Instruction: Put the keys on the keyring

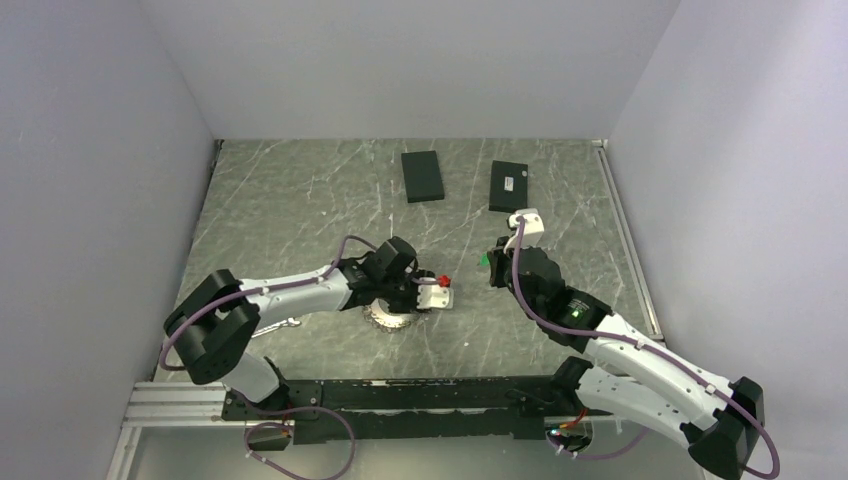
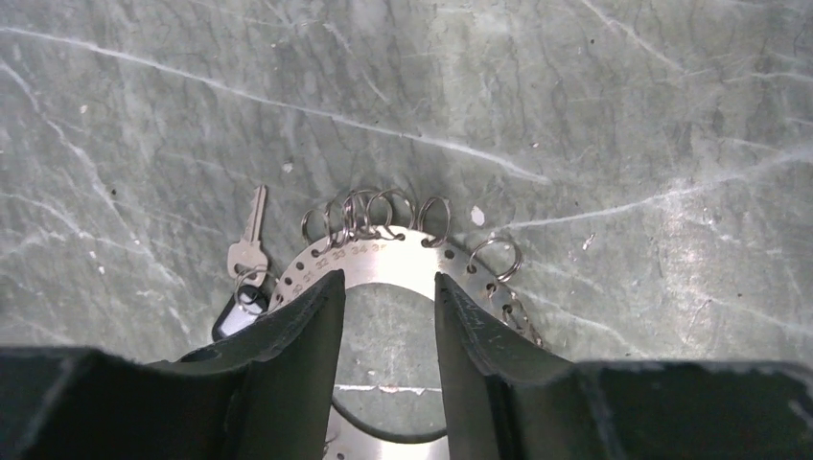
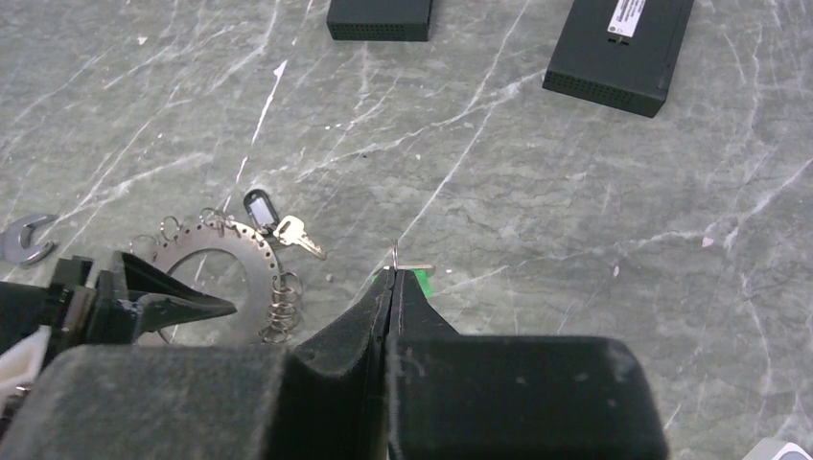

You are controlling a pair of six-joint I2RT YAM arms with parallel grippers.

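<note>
The keyring [image 2: 383, 257], a flat toothed metal ring hung with several small split rings, lies on the marble table. It also shows in the top view, keyring [image 1: 390, 319]. A silver key [image 2: 251, 240] with a black tag [image 2: 235, 311] lies at its back-right rim. My left gripper [image 2: 386, 285] hovers open over the ring's centre, its jaws apart with nothing between them. My right gripper [image 3: 393, 275] is shut on a small key with a green tag [image 3: 423, 284], and the key's wire loop sticks up at the fingertips. It sits to the right of the keyring, right gripper [image 1: 492, 266].
Two flat black boxes [image 1: 422, 175] [image 1: 509, 185] lie at the back of the table. A small wrench [image 3: 24, 240] lies left of the keyring. White walls close in the table on three sides.
</note>
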